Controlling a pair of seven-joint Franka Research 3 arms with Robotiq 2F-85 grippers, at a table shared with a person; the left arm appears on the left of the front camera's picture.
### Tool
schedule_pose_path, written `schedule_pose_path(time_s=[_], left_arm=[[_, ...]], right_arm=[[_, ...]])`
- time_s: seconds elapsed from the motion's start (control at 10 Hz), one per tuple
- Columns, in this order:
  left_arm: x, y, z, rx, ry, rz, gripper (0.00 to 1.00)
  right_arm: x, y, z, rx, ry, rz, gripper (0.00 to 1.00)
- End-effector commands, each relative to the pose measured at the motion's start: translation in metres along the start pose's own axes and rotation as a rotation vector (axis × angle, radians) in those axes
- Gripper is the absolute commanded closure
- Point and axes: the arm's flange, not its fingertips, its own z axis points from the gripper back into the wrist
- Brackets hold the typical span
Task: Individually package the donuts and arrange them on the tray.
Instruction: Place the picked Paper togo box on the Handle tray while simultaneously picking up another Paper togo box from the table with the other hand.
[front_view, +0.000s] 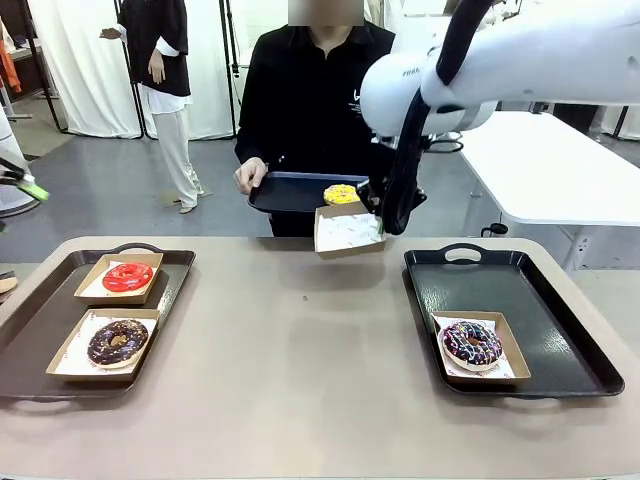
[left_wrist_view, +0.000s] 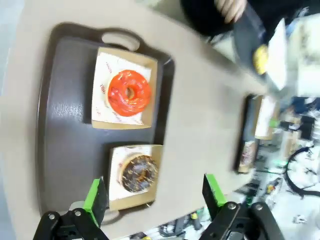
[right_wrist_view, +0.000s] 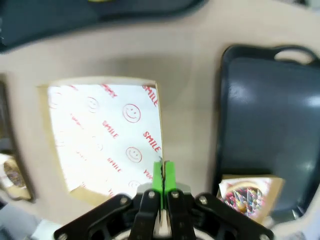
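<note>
Right gripper (right_wrist_view: 162, 175) clamped shut on the rim of an empty paper box (front_view: 349, 230), green pads pinched together on the box's right edge. In the front view the box hangs tilted above the far part of the table (front_view: 300, 340), just under the small dark tray (front_view: 295, 192) that the person's hand (front_view: 250, 175) holds out. White liner with red "SMILE" print and smiley faces covers the box's inside.

Left gripper (left_wrist_view: 155, 197) released, its jaws standing wide apart, nothing between them; it hovers over the left tray (front_view: 35, 330), looking down on it.

Largest to smallest:

Table: tan top, two big black handled trays on it, one at each side.

Left tray: carries two boxed donuts. The red donut (front_view: 128, 277) sits in its box at the far end, the chocolate donut (front_view: 117, 342) in its box at the near end. In the left wrist view the chocolate one lies just above the gripper's fingers (left_wrist_view: 96, 200).

Right tray (front_view: 560, 330): one box near its front, holding the sprinkled donut (front_view: 471, 343), dark glaze with pink, white and coloured bits. The same donut shows at the lower right of the right wrist view.

Small dark tray: held by the person at the far edge, level. The yellow donut (front_view: 341, 194) rests on it, unboxed, right beside the raised empty box.
</note>
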Motion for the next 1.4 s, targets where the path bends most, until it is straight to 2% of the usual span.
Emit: schedule_pose_path(time_s=[0.0,0.2,0.6,0.9,1.0,1.3], left_arm=[[-0.014,0.034,0.022,-0.194,-0.041,0.055,0.0],[-0.024,0.068,0.038,-0.325,-0.086,0.123,0.0],[-0.024,0.102,0.03,-0.372,-0.023,0.175,0.0],[-0.028,0.104,0.023,-0.352,-0.021,0.211,0.0],[-0.028,0.104,0.023,-0.352,-0.021,0.211,0.0],[-0.028,0.104,0.023,-0.352,-0.021,0.211,0.0]], right_arm=[[0.022,0.004,0.014,0.005,0.018,-0.064,1.0],[0.043,0.0,0.022,0.048,0.054,-0.098,1.0],[0.06,-0.01,0.016,0.096,0.104,-0.134,1.0],[0.062,-0.014,0.01,0.099,0.124,-0.128,1.0],[0.056,-0.013,0.009,0.09,0.098,-0.118,1.0],[0.056,-0.013,0.009,0.09,0.098,-0.118,1.0]])
